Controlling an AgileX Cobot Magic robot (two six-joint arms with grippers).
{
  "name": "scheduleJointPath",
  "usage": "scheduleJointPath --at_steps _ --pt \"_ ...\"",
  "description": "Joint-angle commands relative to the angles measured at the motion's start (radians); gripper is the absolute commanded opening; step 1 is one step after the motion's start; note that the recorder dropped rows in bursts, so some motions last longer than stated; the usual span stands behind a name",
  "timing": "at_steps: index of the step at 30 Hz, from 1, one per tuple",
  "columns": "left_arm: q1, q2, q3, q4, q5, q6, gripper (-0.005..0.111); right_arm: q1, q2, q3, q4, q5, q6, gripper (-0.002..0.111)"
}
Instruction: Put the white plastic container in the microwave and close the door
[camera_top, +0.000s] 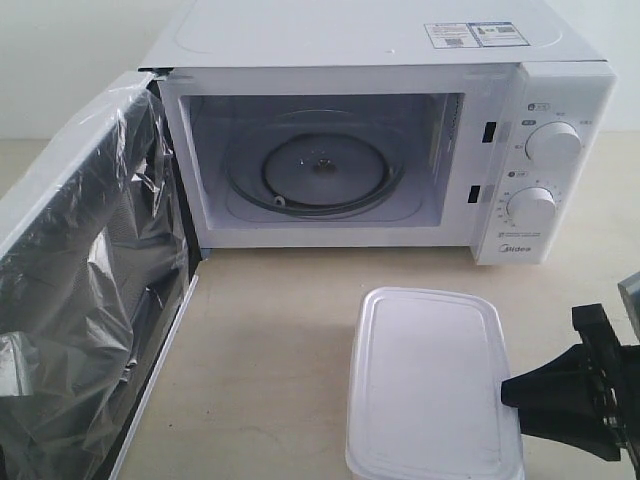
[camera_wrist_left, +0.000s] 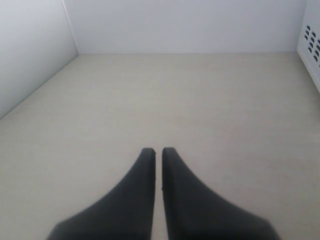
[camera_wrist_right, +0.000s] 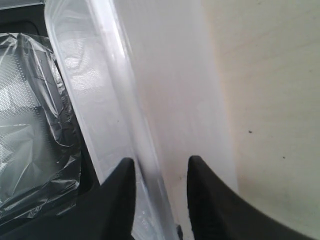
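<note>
With the door (camera_top: 90, 290) swung wide at the frame's left, baring the microwave (camera_top: 340, 80), the container (camera_top: 430, 385) sits lower centre on the table (camera_top: 270, 330), where the right gripper (camera_wrist_right: 161, 165) straddles its right rim, jaws parted for a side grab, while the left gripper (camera_wrist_left: 158, 152) hangs pinched shut, empty.

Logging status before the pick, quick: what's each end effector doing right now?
Left end effector: closed, holding nothing.
Right end effector: open around the white plastic container's edge.
</note>
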Motion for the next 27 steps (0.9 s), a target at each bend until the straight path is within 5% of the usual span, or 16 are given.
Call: scheduleJointPath --at_steps 1,20,25,27 --pt "0.003 -0.002 0.003 0.001 -0.002 -0.007 0.004 0.004 0.001 0.002 0.001 0.014 -0.014 0.031" --pt "0.003 -0.002 0.003 0.001 -0.002 -0.007 0.004 0.071 0.051 0.002 0.042 0.020 -0.050 0.030" --pt "0.003 -0.002 0.003 0.001 -0.002 -0.007 0.004 0.071 0.052 0.002 0.066 0.025 -0.089 0.000" --pt "0.003 -0.002 0.003 0.001 -0.002 -0.007 0.004 0.071 0.052 0.002 0.078 0.025 -0.100 0.000"
